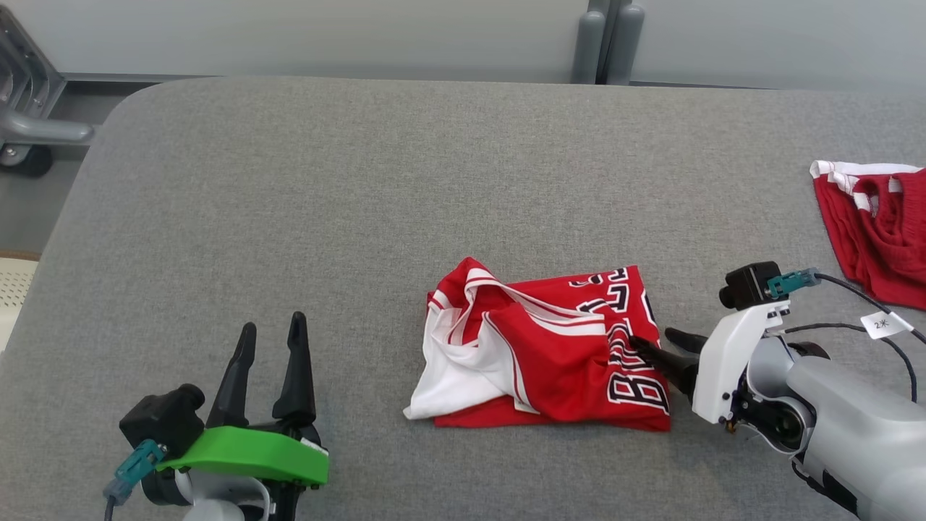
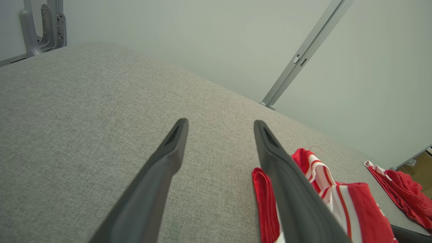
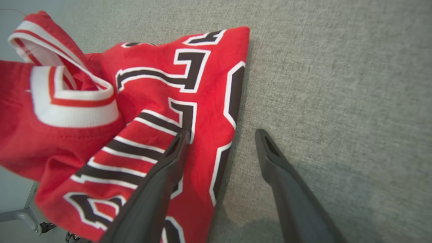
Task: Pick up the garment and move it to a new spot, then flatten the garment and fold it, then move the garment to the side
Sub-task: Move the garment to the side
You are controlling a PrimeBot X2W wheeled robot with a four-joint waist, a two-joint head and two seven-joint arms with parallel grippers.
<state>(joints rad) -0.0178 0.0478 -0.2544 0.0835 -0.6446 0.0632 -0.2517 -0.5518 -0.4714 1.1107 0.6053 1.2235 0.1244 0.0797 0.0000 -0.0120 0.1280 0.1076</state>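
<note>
Red jersey (image 1: 550,347), loosely folded, rumpled

Two red garments, jersey (image 1: 550,347) at the right hand (image 1: 652,336), second garment (image 1: 875,231) beyond it; two hands, counting the left hand (image 1: 273,322); one counter (image 1: 289,181).

A wide table (image 1: 325,202) covered in grey woven fabric, with a rounded far left corner, is seen from above. At its right edge, well apart from the middle, a crumpled red garment with white striped trim (image 1: 879,224) is laid. Beyond the far edge, two upright grey posts (image 1: 606,40) are set close together against a pale wall (image 1: 289,32). At the far left, a grey metal frame (image 1: 29,108) is seen beside the table, with a black caster wheel (image 1: 25,159) beneath it
</note>
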